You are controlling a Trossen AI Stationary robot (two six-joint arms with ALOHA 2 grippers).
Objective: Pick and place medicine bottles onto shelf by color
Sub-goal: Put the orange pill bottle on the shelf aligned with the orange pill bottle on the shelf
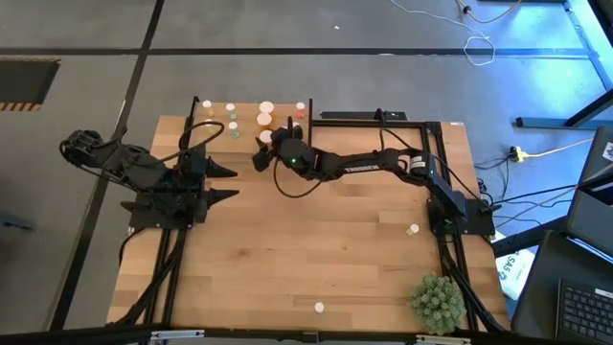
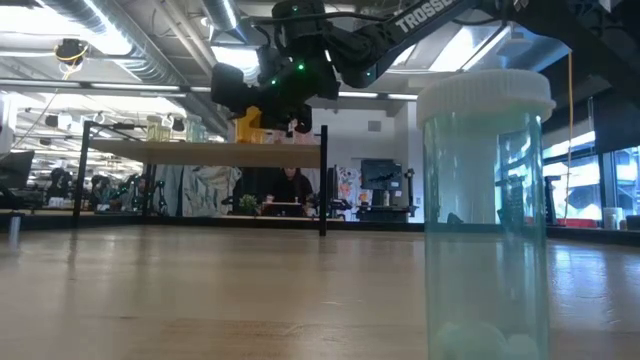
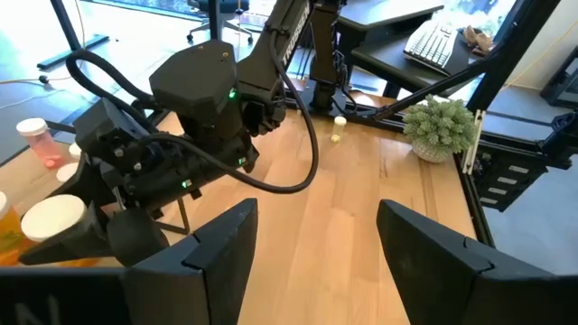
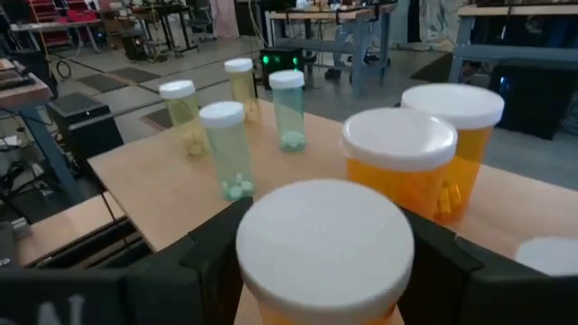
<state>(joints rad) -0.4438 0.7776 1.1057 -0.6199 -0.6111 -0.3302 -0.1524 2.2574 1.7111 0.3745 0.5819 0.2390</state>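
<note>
The shelf (image 1: pixel 251 129) stands at the table's far edge, left of middle. Upright on it are two orange medicine bottles (image 4: pixel 402 167), pale green ones (image 4: pixel 226 144) and yellowish ones (image 4: pixel 181 113); a reddish one (image 3: pixel 36 140) stands nearer its right end. My right gripper (image 4: pixel 325 271) reaches over the shelf's near edge from the right, shut on a white-capped orange bottle (image 4: pixel 325 244). My left gripper (image 1: pixel 233 184) waits open above the table's left side, with nothing between its fingers (image 3: pixel 221 248). My right gripper pinches the orange bottle between its two fingers (image 4: pixel 212 262), one on each side just under the white cap (image 4: pixel 325 230). The fingers come nearly level from the table's right. The bottle stands upright, cap up; whether its base rests on the shelf, I cannot tell.
One pale green bottle (image 2: pixel 490 210) stands by the table's near edge, another small bottle (image 1: pixel 413 229) near the right edge. A spiky green plant ball (image 1: pixel 438 302) sits at the near right corner. The shelf's black posts (image 2: pixel 323 180) rise at its corners.
</note>
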